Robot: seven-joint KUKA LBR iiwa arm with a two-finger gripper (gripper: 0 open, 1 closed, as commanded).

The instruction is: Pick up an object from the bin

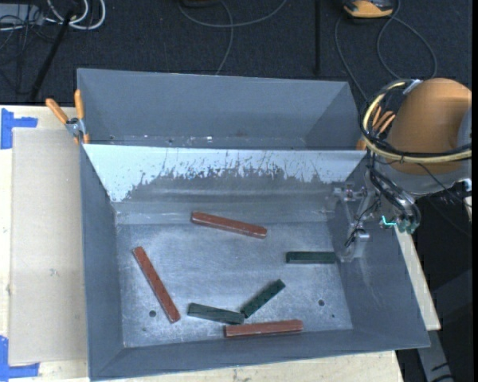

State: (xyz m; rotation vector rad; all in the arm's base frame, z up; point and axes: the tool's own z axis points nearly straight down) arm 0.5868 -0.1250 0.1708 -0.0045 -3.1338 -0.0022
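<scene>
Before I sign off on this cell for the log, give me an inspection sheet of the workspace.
Surface: grey metal bin, its bottom scuffed.
Job's things: three red-brown bars, back, left, front; three dark green bars, right, front centre, slanted beside it.
Clutter: orange-handled clamp at the bin's back left corner, blue brackets on the table at left, yellow-and-black devices on the floor behind.
Grippers: claw low by the bin's right wall, beside the right green bar's end.
Cables: wrist cables looped on the arm; floor cables behind the bin.
Surroundings: dark floor.

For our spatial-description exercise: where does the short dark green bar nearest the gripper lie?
In the camera view, the dark green bar lies flat at the right of the bin, just left of the gripper.
</scene>
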